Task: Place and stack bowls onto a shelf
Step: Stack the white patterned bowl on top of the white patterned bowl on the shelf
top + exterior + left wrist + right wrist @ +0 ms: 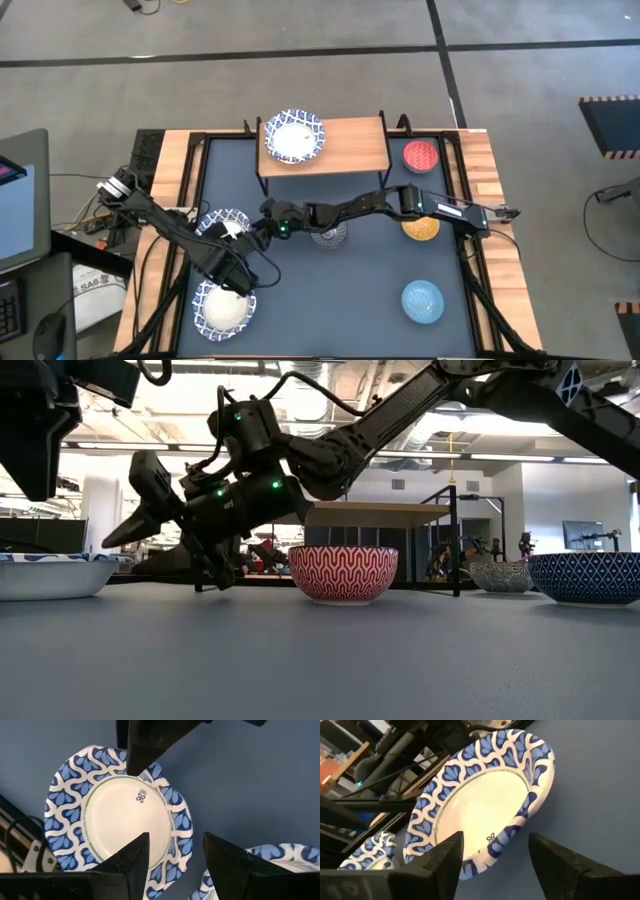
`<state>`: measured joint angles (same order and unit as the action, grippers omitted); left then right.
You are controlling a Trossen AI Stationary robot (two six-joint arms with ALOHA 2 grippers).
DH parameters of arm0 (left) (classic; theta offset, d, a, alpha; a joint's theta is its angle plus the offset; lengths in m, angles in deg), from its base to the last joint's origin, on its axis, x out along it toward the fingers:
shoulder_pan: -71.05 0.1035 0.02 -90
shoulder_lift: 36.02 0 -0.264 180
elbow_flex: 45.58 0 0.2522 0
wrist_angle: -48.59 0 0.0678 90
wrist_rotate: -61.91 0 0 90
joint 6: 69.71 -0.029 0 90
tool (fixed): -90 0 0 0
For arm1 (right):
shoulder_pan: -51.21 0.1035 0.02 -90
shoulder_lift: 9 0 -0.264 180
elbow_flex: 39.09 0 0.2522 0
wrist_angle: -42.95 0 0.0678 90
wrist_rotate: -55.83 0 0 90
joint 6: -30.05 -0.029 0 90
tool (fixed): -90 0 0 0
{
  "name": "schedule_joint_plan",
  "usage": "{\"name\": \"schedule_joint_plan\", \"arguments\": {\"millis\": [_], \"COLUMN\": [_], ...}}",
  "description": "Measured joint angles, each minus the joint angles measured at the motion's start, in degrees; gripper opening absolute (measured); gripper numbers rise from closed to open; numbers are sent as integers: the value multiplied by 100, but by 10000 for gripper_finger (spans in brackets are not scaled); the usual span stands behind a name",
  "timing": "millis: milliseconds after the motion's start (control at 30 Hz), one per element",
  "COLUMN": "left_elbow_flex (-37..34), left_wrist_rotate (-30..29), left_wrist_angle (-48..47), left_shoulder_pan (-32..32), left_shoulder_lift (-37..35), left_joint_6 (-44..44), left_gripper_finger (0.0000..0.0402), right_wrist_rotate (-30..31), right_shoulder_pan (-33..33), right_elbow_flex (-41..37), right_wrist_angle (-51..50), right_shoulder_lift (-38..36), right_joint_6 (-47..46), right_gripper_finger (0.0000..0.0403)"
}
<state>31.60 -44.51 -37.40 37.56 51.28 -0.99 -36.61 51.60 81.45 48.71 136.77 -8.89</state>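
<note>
Both grippers, left [172, 862] and right [495, 862], are hovering with fingers spread and empty over the same white bowl [226, 226] at the table's left-middle, its near rim lying between the right's fingers.

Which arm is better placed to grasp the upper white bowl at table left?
Right, likely. The right gripper hangs open at that white bowl's rim, straddling it in its wrist view; the left gripper hovers open over the same bowl's near rim.

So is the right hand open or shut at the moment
Open. In its wrist view the right hand shows two fingers spread wide apart, empty, over a white bowl.
</note>
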Motion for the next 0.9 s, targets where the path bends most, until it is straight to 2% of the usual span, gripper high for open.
{"name": "schedule_joint_plan", "arguments": {"millis": [167,533,800,900], "left_elbow_flex": [0,0,27,92], "left_wrist_rotate": [16,121,166,139], "left_wrist_angle": [19,20,-20,-55], "left_shoulder_pan": [0,0,-55,-92], "left_shoulder_lift": [0,0,2,2], "left_joint_6": [202,254,359,403], "left_gripper_finger": [169,169,169,169], "right_wrist_rotate": [-86,-113,-41,277], "right_shoulder_pan": [27,96,53,112], "right_elbow_flex": [0,0,-2,-2], "right_wrist_angle": [-237,-328,-1189,-1783], "right_shoulder_lift": [0,-2,-400,-688], "right_joint_6": [-292,168,857,1280], "right_gripper_finger": [179,19,19,18]}}
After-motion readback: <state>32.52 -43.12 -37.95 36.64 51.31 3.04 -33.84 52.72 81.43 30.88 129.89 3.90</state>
